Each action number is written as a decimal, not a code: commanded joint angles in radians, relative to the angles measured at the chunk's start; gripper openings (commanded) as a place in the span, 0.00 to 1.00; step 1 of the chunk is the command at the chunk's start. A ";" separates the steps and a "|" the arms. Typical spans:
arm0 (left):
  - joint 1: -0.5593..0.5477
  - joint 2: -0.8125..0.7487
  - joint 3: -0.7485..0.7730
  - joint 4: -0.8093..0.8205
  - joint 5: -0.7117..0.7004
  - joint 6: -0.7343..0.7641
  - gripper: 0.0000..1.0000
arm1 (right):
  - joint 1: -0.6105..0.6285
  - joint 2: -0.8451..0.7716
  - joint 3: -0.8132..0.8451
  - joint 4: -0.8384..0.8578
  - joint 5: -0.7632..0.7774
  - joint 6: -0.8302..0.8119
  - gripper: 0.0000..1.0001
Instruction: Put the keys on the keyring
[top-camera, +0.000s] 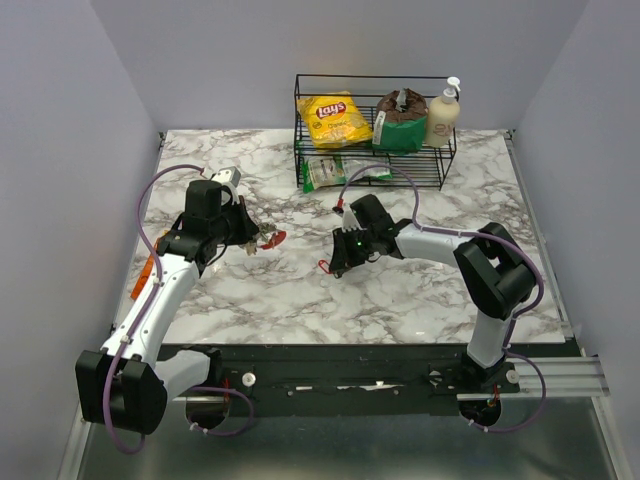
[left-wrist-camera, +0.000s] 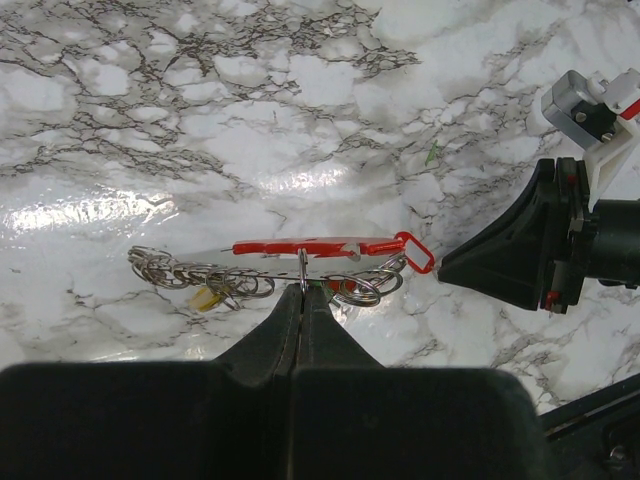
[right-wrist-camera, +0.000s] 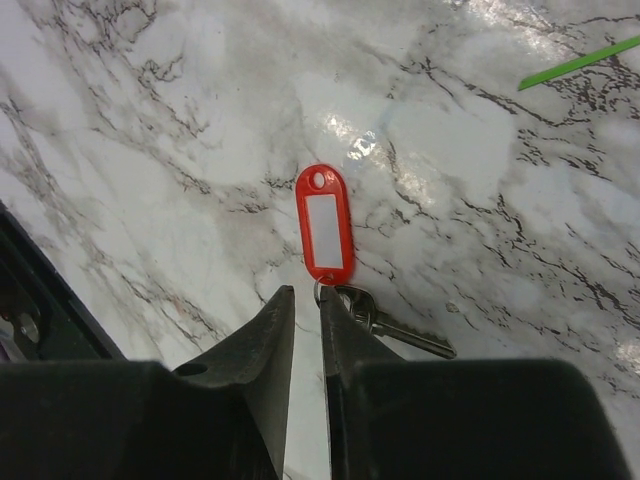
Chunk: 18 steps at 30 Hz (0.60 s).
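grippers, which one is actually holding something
The left gripper: its jaws are shut on the keyring. The right gripper is slightly open, with nothing between its jaws, at the red-tagged key lying on the table.

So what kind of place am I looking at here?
Most likely a robotics test bench, not a home: left arm and right arm mounted at a marble-patterned table boxed in by plain walls, plus a wire rack of snacks.

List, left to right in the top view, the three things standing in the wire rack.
yellow chip bag → dark brown bag → pump bottle
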<state>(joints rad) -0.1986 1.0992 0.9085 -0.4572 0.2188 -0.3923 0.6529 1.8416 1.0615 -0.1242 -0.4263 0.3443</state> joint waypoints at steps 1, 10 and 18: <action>-0.005 0.001 0.012 0.025 -0.012 0.004 0.00 | -0.004 0.021 0.006 0.023 -0.054 -0.034 0.26; -0.005 -0.001 0.013 0.025 -0.010 0.004 0.00 | -0.004 0.005 -0.017 0.012 -0.005 -0.050 0.31; -0.007 0.002 0.012 0.026 -0.012 0.004 0.00 | -0.004 -0.015 -0.021 -0.008 0.073 -0.079 0.32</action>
<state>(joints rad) -0.1989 1.1007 0.9085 -0.4572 0.2188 -0.3923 0.6529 1.8477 1.0508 -0.1215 -0.4084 0.2970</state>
